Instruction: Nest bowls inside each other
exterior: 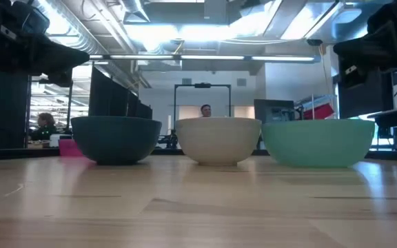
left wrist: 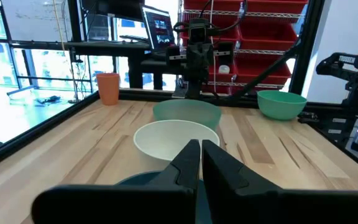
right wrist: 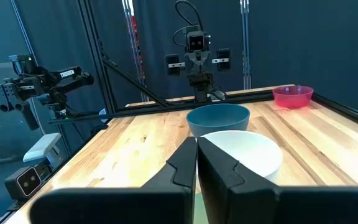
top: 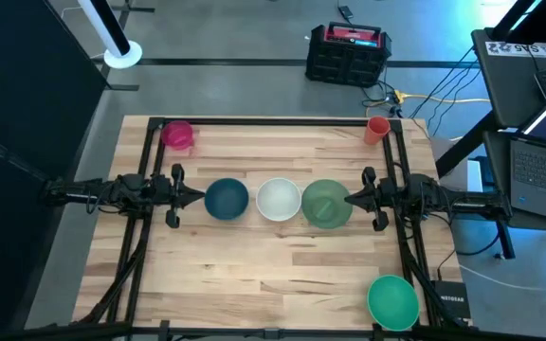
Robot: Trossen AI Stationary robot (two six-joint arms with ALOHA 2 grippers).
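Three bowls stand upright in a row across the table's middle: dark teal (top: 226, 199), white (top: 278, 199) and sage green (top: 326, 203). A bright green bowl (top: 392, 301) sits near the front right corner, and a pink bowl (top: 177, 134) at the far left corner. My left gripper (top: 197, 198) hovers shut just left of the teal bowl, pointing level at it. My right gripper (top: 353, 200) hovers shut at the sage bowl's right rim. Both hold nothing.
An orange cup (top: 377, 129) stands at the far right corner. Black frame rails (top: 273, 121) run along the far edge and down both sides of the table. Bare wood lies in front of and behind the row of bowls.
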